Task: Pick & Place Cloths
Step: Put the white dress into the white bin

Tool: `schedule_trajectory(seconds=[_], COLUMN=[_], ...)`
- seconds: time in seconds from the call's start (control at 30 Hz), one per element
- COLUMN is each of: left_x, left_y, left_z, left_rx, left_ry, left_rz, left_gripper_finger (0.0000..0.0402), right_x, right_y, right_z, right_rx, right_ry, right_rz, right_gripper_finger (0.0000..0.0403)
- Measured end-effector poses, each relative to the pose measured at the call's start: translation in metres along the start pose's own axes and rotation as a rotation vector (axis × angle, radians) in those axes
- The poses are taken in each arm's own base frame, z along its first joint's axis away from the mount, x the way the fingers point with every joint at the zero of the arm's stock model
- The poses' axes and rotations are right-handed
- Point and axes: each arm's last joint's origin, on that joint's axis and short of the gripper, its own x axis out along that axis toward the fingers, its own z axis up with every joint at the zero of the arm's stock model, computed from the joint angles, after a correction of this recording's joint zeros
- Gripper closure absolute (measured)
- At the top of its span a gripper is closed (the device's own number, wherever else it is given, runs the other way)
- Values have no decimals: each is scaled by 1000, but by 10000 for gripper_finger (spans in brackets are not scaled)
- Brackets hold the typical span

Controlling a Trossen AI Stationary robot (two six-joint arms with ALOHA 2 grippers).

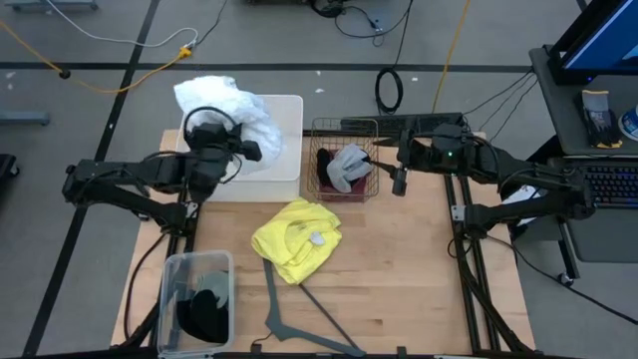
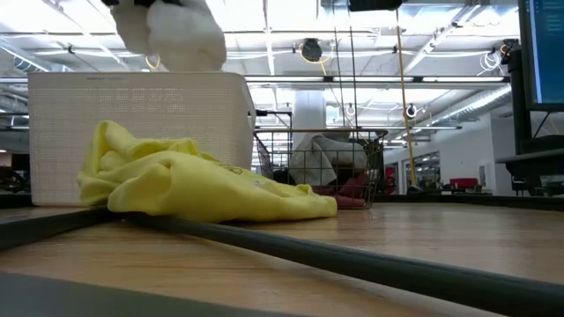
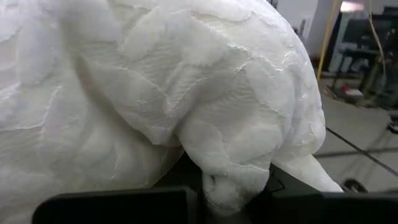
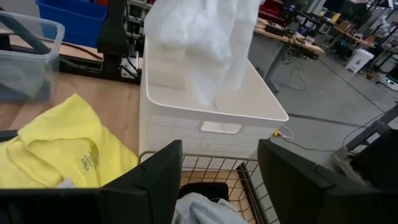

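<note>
The wooden table (image 1: pixel 419 269) carries a white bin (image 1: pixel 289 150) at its far side and a wire basket (image 1: pixel 371 189) just beside it. The bright yellow cloth (image 1: pixel 296 239) lies crumpled on the bare wood near the middle, and a thin grey hanger (image 1: pixel 289 319) lies just in front of it. A clear plastic container (image 1: pixel 171 299) stands at the near left corner
</note>
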Motion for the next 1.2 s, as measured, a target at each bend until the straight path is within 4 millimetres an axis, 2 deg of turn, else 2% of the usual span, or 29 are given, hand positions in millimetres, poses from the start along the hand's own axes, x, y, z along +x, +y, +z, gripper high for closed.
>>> schedule_trajectory(seconds=[0.27, 0.43, 0.67, 0.97, 1.2], left_x=[31, 58, 101, 154, 179], left_y=[22, 36, 49, 65, 69], left_z=[-20, -20, -40, -70, -96], left_rx=[-178, -327, -450, -502, -488], left_ry=[238, 391, 683, 912, 1024], left_rz=[19, 19, 44, 118, 173], left_gripper_finger=[350, 350, 350, 350, 350], right_x=[0, 0, 0, 0, 0], right_y=[0, 0, 0, 0, 0], right_z=[0, 0, 0, 0, 0], right_rx=[2, 3, 4, 1, -2], right_ry=[-2, -2, 0, 4, 4], right_rz=[0, 0, 1, 2, 2], right_gripper_finger=[203, 205, 206, 207, 206])
